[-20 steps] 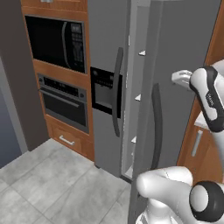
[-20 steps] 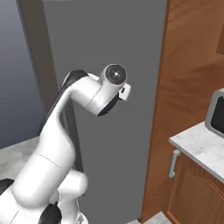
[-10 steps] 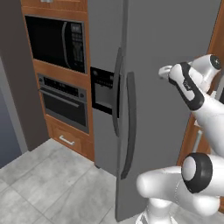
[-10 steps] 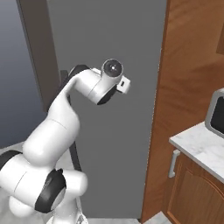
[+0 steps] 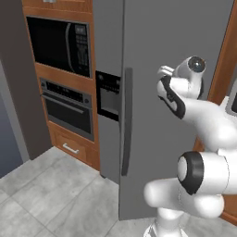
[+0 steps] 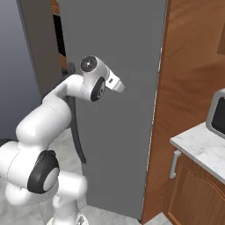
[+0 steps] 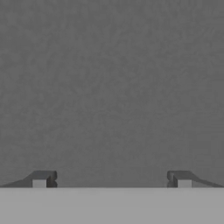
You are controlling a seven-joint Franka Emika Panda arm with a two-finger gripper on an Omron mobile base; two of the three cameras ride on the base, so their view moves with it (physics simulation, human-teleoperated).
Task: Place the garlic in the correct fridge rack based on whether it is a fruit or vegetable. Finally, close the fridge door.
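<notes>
Against flat matte grey fridge door (image 5: 171, 41), gripper (image 7: 112, 179) spread

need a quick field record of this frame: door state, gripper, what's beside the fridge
fridge door: partly open
gripper: open, empty, facing the plain grey door panel close up
garlic: nowhere in these frames
dispenser door: left of the handle
microwave: in the wood cabinet, above the oven
counter: right of the fridge

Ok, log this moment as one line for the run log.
stage: closing fridge | fridge door: partly open | gripper: open, empty, facing door panel | garlic: unseen
</notes>
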